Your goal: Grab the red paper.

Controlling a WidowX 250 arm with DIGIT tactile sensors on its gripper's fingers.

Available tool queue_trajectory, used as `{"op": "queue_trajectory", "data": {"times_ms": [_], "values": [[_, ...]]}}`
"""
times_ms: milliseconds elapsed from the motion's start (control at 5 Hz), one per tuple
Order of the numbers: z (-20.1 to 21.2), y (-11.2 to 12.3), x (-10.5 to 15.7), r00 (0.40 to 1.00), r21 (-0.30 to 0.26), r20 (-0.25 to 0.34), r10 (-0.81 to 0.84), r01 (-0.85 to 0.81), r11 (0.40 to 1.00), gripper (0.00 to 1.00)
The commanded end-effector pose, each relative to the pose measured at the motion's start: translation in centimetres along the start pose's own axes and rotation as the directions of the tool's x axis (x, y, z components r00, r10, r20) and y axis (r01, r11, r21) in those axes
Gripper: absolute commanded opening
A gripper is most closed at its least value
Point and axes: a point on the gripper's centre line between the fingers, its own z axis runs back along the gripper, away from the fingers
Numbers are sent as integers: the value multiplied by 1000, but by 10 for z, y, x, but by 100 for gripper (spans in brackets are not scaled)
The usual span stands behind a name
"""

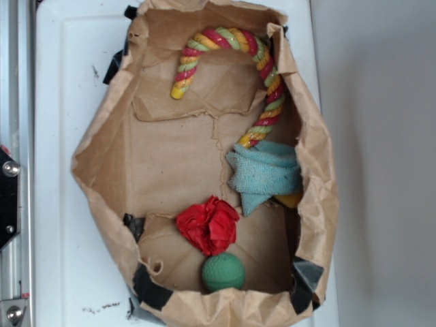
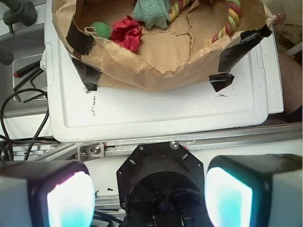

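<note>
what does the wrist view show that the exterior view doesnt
Only the wrist view shows the gripper, open with nothing between its fingers, plus the black cables and the white tray's near edge. Only the exterior view shows a bit of yellow under the blue cloth. Both show the brown paper bag holding the red paper, the green ball beside it, the cloth and the striped rope.

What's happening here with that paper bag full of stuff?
A robot arm is meant to grab the crumpled red paper wad lying in the opened brown paper bag, beside a green ball. A striped rope and a teal cloth lie there too. The claw is open, back from the bag, holding nothing.
</note>
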Motion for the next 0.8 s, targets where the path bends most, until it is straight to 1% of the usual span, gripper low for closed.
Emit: {"op": "queue_trajectory", "data": {"times_ms": [0, 200, 400, 600], "values": [[0, 0, 0, 1000, 0, 0, 0, 0, 1000, 100], [-8, -1, 49, 998, -32, 39, 53, -52, 998, 100], [-18, 8, 86, 995, -3, 71, 70, -70, 998, 100], [-39, 24, 120, 991, 20, 81, 110, -112, 994, 100]]}}
